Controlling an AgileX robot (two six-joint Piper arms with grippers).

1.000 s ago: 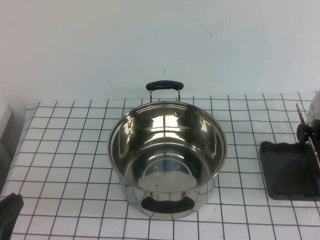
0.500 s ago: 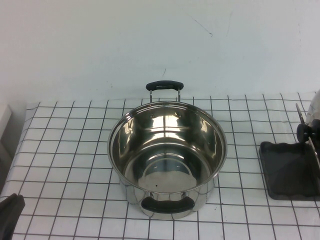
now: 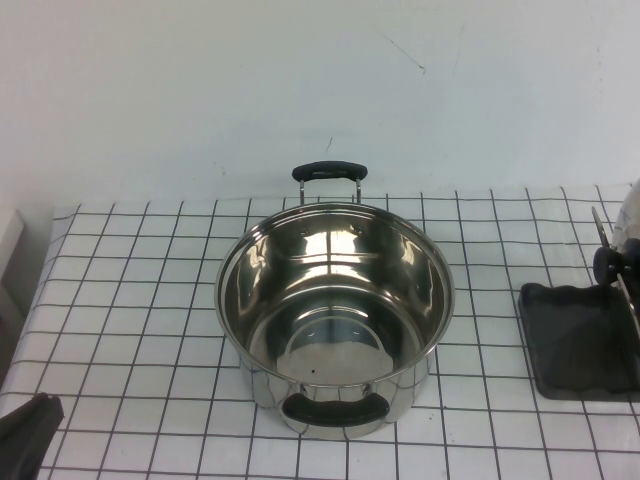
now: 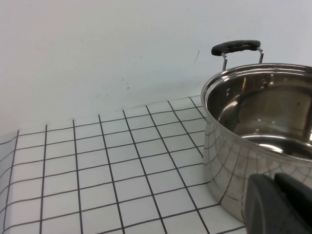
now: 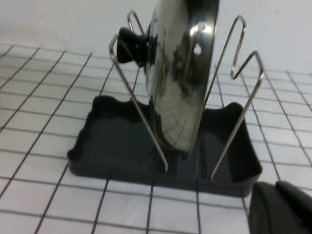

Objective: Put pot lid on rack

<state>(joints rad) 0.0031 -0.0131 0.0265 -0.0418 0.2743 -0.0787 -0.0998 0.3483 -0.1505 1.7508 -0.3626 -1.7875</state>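
Well, the shiny domed steel pot lid (image 5: 181, 73) is standing upright between the wire rods of the dark grey tray rack (image 5: 122, 141), just beyond the right gripper (image 5: 282, 209); the left gripper (image 3: 25, 430) is sitting well away, and both are shut on nothing.

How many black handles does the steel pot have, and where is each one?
2. One black handle stands on the far rim of the pot, toward the wall; the other handle is on the near side, toward the robot. None looks hidden.
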